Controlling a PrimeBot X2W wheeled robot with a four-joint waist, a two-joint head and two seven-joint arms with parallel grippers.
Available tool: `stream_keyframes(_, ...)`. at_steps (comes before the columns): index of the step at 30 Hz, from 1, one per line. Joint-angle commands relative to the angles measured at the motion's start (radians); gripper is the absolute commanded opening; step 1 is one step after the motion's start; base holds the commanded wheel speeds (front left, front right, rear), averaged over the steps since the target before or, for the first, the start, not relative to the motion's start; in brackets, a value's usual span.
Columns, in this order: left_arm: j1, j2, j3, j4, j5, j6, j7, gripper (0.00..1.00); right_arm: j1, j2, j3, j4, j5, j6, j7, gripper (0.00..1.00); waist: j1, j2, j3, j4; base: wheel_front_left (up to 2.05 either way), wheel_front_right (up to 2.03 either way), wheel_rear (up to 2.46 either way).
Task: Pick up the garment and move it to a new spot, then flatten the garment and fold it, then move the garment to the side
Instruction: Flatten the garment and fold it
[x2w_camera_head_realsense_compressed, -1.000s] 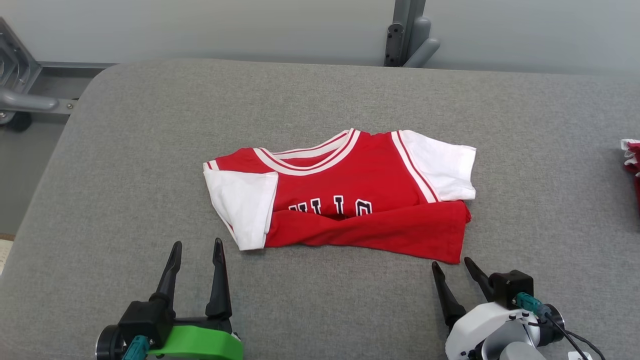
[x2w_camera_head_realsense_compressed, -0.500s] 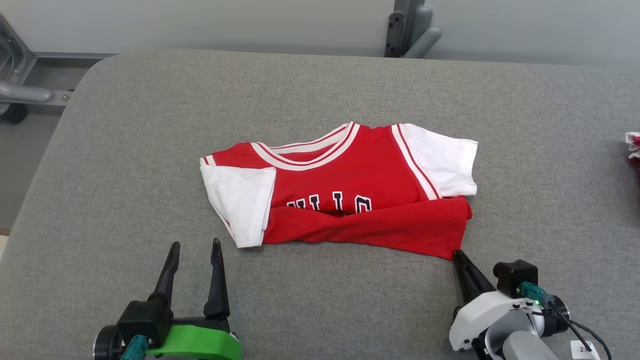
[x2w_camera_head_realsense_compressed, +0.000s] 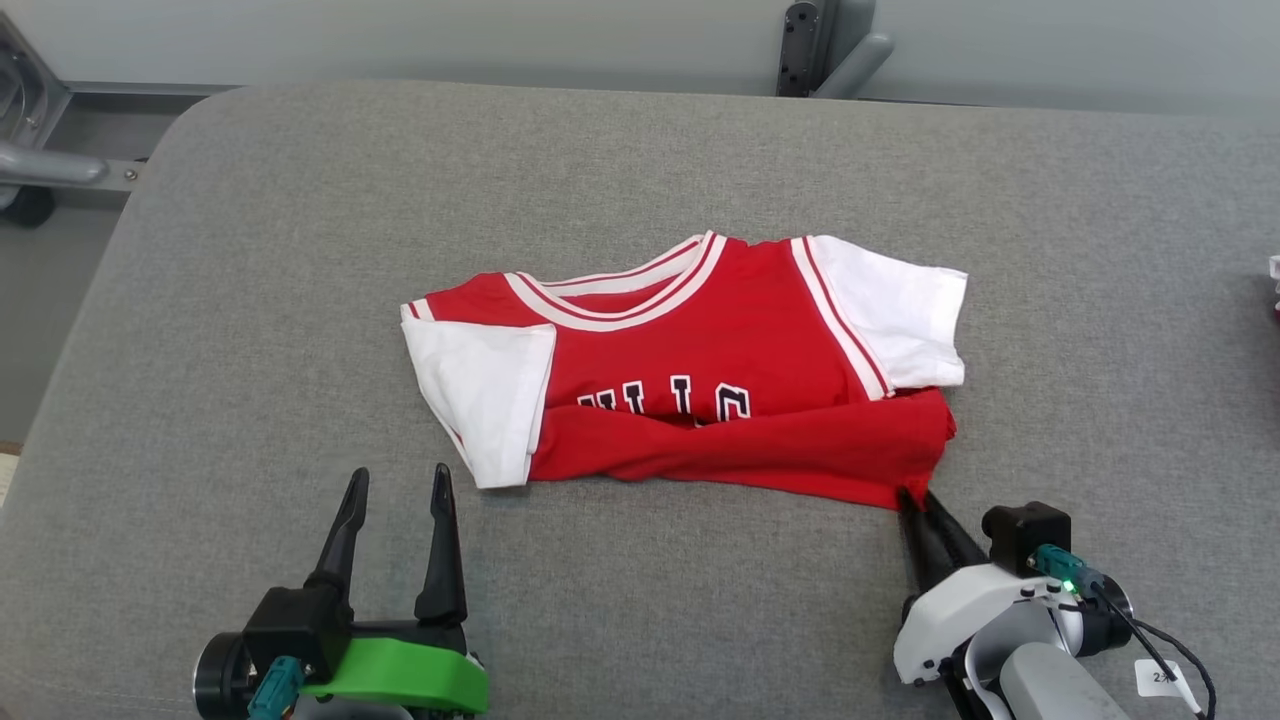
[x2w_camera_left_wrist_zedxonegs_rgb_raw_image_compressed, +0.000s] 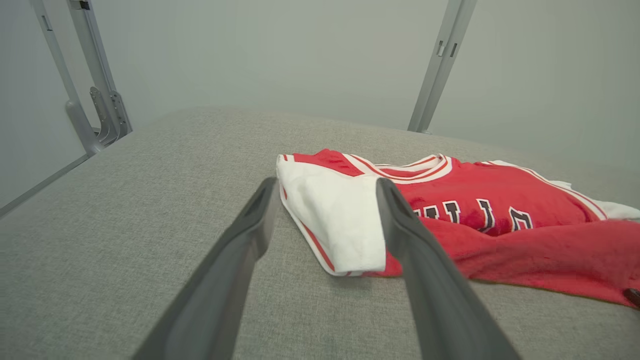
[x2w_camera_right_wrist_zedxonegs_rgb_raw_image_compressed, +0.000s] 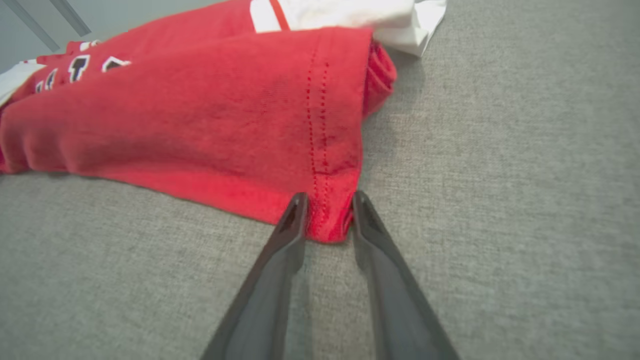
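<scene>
While the red shirt (x2w_camera_head_realsense_compressed: 720, 350) lies in the middle of the grey padded table (x2w_camera_head_realsense_compressed: 250, 350) in the head view, its bottom part is folded up over the front, so that only the tops of the dark letters show above the fold. The striped collar points toward the top of the frame. One white sleeve lies at the left end of the shirt and the other at the upper right.

The right gripper (x2w_camera_head_realsense_compressed: 915, 497) sits at the lower right of the frame. Its fingers point up and to the left, with their tips at the shirt's lower right corner. In the right wrist view, the right gripper (x2w_camera_right_wrist_zedxonegs_rgb_raw_image_compressed: 327, 197) has its two fingers close together. The stitched hem corner of the shirt (x2w_camera_right_wrist_zedxonegs_rgb_raw_image_compressed: 200, 115) is pinched between the tips, and both tips touch the cloth. That corner rests low on the table.

The left gripper (x2w_camera_head_realsense_compressed: 398, 475) is at the lower left of the head view. Its fingers are spread wide and hold nothing, and it sits just below the left sleeve without touching it. In the left wrist view, the left gripper (x2w_camera_left_wrist_zedxonegs_rgb_raw_image_compressed: 326, 182) frames that white sleeve between its fingers, and the shirt (x2w_camera_left_wrist_zedxonegs_rgb_raw_image_compressed: 500, 200) stretches off to the right of the frame.

A metal bracket (x2w_camera_head_realsense_compressed: 805, 45) stands behind the table at the top centre of the head view.
</scene>
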Motion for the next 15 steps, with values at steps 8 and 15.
stream_keyframes(8, -0.006, 0.004, 0.021, -0.008, -0.006, 0.009, 0.001, 1.00, 0.055, -0.029, -0.084, -0.034, -0.034, -0.001, -0.001, 0.00, 0.0000, 0.0000, -0.002, -0.016, 0.00, 0.00, 0.00)
stream_keyframes(15, -0.062, 0.004, -0.022, 0.024, 0.016, -0.071, 0.001, 1.00, 0.146, -0.079, -0.171, -0.133, -0.069, -0.001, -0.001, 0.00, 0.0000, 0.0000, 0.013, -0.068, 0.00, 0.00, 0.00)
